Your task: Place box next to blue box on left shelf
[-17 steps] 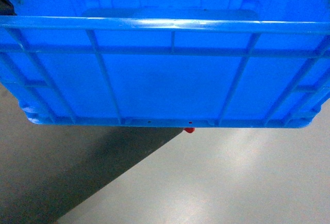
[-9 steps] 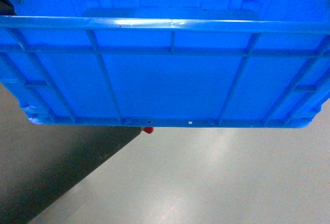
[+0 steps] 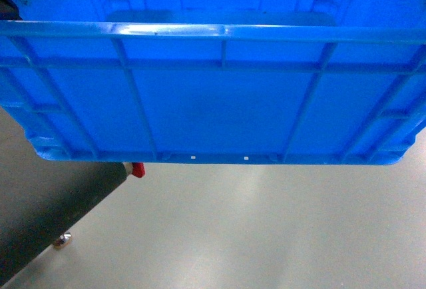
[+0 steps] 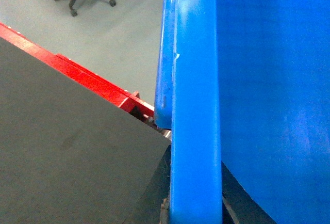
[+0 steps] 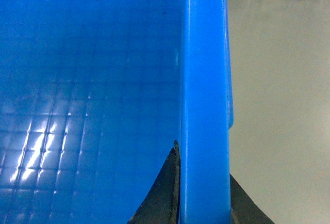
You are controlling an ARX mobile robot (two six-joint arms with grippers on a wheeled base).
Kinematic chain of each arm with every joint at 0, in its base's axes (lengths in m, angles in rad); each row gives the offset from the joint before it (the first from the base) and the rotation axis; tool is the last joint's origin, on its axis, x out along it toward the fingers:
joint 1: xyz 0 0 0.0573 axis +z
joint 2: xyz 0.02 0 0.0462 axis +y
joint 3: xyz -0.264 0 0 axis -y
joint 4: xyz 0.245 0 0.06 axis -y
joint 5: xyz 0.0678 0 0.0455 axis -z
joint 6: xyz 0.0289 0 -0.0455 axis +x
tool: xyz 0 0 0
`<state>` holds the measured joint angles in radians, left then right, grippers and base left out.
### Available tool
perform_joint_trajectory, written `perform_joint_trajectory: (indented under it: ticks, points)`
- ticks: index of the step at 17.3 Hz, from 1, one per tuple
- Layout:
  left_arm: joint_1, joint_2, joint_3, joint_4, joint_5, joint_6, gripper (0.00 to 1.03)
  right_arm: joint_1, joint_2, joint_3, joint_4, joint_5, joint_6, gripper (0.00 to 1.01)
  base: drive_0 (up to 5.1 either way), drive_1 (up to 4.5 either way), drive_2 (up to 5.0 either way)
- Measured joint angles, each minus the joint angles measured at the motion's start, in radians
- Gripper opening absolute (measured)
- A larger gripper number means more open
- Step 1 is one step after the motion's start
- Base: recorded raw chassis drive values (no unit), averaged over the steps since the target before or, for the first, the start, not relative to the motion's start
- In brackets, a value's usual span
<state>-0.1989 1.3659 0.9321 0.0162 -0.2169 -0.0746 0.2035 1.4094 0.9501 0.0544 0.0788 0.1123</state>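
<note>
I've got the box (image 3: 219,96) up off the floor (image 3: 279,229), both sets of fingers clamped on its side rims. No shelf in sight, so I'd roll slowly, keep it level, and mind that dark counter (image 4: 62,141) on the left.

Beneath the box (image 3: 213,96), the dark slab (image 3: 46,216) now fills far less of the head view, its slanted edge pulled back from mid-frame to the lower left corner. Small red piece (image 3: 137,169) under the crate's bottom edge shifted leftward too, from right of centre to near the left end. Newly in sight at lower left: a small metallic caster-like part (image 3: 62,240), with more pale floor (image 3: 279,229) bared.
</note>
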Motion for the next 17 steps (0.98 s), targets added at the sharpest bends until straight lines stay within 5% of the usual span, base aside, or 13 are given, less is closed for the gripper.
perform_joint_trajectory:
  ticks: [17]
  points:
    - [0.0,0.0,0.0,0.001,0.0,0.0,0.08,0.0,-0.002,0.0,0.0,0.0,0.0,0.08,-1.5,-1.53,-1.5]
